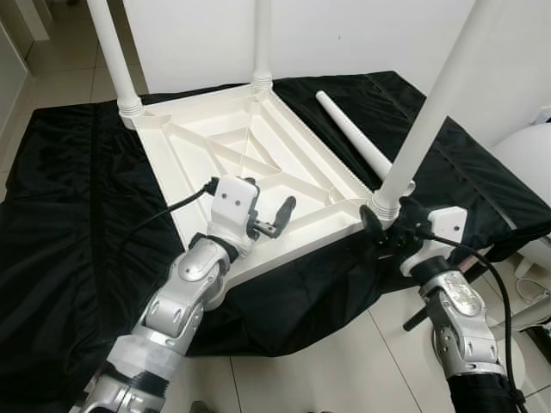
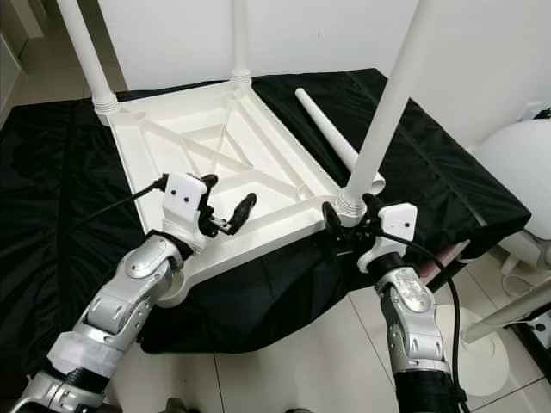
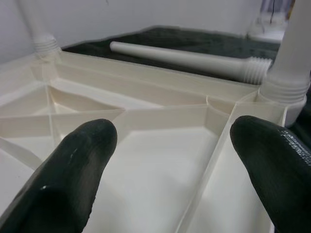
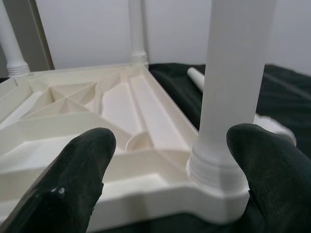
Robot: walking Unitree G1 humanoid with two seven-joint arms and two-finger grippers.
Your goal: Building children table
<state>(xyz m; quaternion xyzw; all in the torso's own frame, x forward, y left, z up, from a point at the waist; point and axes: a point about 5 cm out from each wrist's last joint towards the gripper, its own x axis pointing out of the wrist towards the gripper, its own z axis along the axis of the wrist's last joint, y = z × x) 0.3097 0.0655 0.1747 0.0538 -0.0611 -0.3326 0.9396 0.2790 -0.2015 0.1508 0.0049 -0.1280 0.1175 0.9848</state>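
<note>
A white plastic children's table (image 1: 258,155) lies upside down on a black cloth. Three white legs stand screwed into its corners: far left (image 1: 112,52), far middle (image 1: 263,43) and near right (image 1: 439,103). A fourth leg (image 1: 353,133) lies loose on the cloth beside the table's right edge; its threaded end (image 3: 255,70) points toward the near right corner. My left gripper (image 1: 269,206) hovers open over the ribbed underside near the front edge, with nothing between its fingers (image 3: 73,160). My right gripper (image 1: 389,222) is open at the near right corner, its fingers (image 4: 82,165) on either side of that leg's base (image 4: 218,170).
The black cloth (image 1: 69,215) covers a low platform, and its front edge drops to a tiled floor (image 1: 344,361). A white rounded object (image 1: 525,163) and a white stand base (image 2: 482,344) with cables are at the right. A white wall lies behind.
</note>
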